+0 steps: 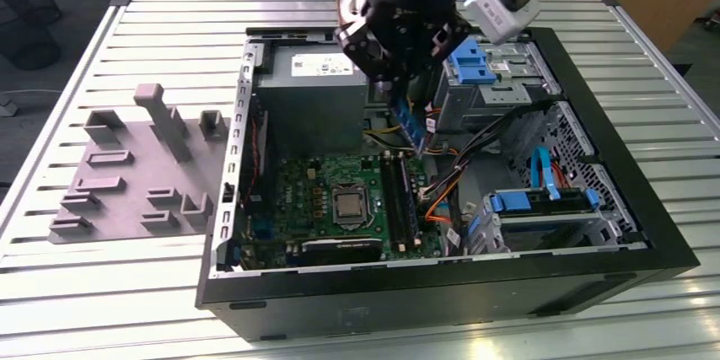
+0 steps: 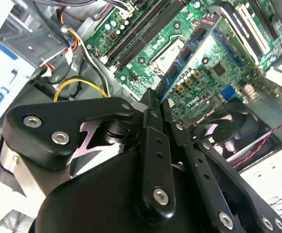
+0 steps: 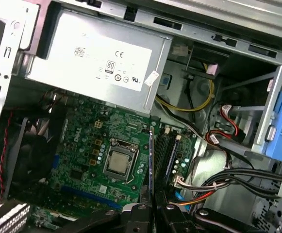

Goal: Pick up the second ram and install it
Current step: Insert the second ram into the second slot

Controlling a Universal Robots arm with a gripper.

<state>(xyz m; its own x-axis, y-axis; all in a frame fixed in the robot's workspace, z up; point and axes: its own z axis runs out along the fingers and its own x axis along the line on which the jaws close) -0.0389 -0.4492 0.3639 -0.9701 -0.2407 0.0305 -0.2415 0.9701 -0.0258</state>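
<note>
My gripper [image 1: 396,82] hangs over the open computer case [image 1: 450,292], above the back end of the motherboard [image 1: 326,200]. It is shut on the second ram [image 1: 412,128], a thin blue stick with black chips that points down toward the board. In the second wrist view the ram [image 2: 189,53] runs out from between the black fingers [image 2: 155,145], chips showing. In the first wrist view the ram [image 3: 151,160] appears edge-on as a thin line, just beside the long black memory slots [image 3: 166,150]. The stick is still above the slots [image 1: 396,196], not touching them.
A grey plastic fixture [image 1: 135,166] lies on the table at the exterior view's left. The power supply [image 1: 309,99] stands close to the left of the gripper. Coloured cables [image 1: 450,196] and blue drive bays [image 1: 540,204] crowd the side of the slots. The processor socket [image 1: 351,206] lies beside them.
</note>
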